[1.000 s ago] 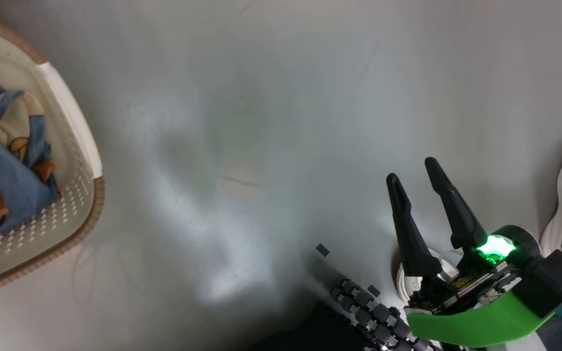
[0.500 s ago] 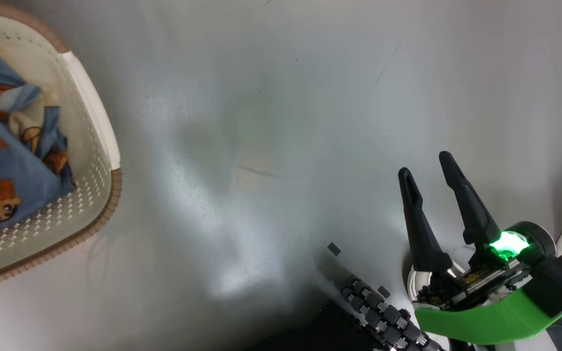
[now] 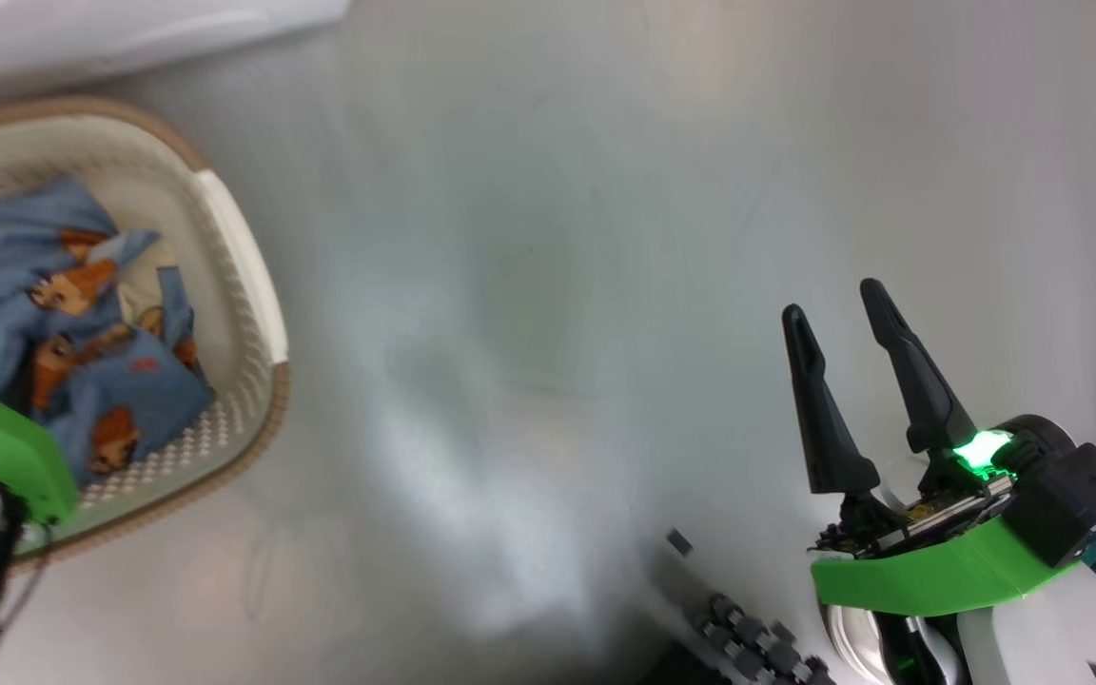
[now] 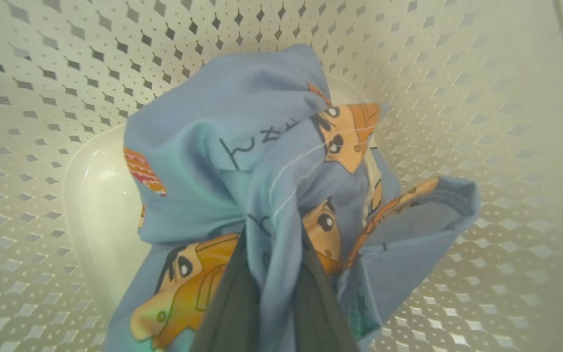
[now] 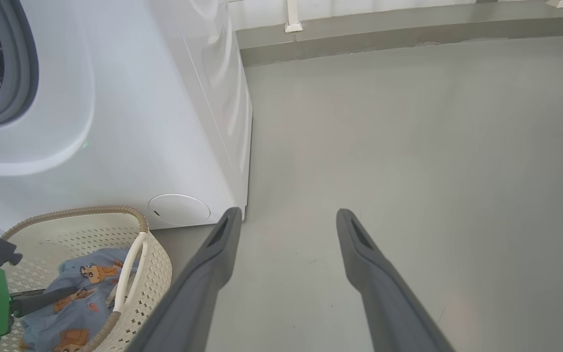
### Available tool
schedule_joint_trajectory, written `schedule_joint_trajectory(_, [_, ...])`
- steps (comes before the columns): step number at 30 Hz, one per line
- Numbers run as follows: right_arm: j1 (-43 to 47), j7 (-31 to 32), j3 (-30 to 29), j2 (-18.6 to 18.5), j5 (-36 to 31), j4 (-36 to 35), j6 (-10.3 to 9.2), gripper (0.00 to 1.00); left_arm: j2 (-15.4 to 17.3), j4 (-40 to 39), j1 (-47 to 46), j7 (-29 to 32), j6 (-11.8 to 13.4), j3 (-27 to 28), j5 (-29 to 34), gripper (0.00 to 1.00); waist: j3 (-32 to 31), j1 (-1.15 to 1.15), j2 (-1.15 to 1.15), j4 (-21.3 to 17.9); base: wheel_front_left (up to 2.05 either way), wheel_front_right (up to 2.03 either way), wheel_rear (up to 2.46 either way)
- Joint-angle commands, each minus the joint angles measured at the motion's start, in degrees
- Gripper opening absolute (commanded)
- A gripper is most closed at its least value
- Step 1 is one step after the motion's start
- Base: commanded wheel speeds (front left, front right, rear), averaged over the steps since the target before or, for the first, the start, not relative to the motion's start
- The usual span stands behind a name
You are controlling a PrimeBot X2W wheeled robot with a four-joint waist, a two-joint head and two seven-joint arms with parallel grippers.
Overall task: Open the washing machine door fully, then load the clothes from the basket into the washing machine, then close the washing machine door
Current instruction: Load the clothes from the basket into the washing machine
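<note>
Brought into the basket (image 3: 244, 247) since earlier, the left gripper (image 4: 274, 234) is pinched on one narrow fold of the clothes (image 4: 242, 122), which may be shed when lifted; right gripper (image 3: 831, 297) spread.

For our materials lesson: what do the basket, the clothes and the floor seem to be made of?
The basket: probably moulded plastic, smooth; regular punched holes. The clothes: soft printed fabric, perhaps cotton; creases and stitching show. The floor: hard grey coating or vinyl, slight sheen; blurred reflections.
</note>
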Motion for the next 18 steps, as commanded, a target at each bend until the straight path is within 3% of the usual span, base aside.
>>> schedule_joint_trajectory(1, [1.48,-0.27,0.48,-0.73,-0.71,-0.63,0.16,1.00,1.18,-0.85,2.41,-0.65,0.07,2.03,-0.63,0.00,-10.00,0.00,0.00,6.49,0.00,0.00,0.00])
schedule_joint_trajectory(7, [3.91,-0.27,-0.47,-0.73,-3.34,2.52,0.16,1.00,-3.72,-8.23,12.12,-0.75,2.60,7.10,-1.09,0.00,-20.84,0.00,0.00,10.48,0.00,0.00,0.00])
schedule_joint_trajectory(14, [9.18,-0.27,-1.95,-0.73,-4.91,5.21,0.16,1.00,-9.22,-15.05,23.18,-0.77,7.14,10.89,2.51,0.00,-33.04,0.00,0.00,14.72,0.00,0.00,0.00])
schedule_joint_trajectory(18, [11.59,-0.27,-2.08,-0.73,-5.32,6.12,0.16,1.00,-11.18,-17.98,27.49,-0.77,8.45,12.37,4.07,0.00,-37.83,0.00,0.00,16.62,0.00,0.00,0.00])
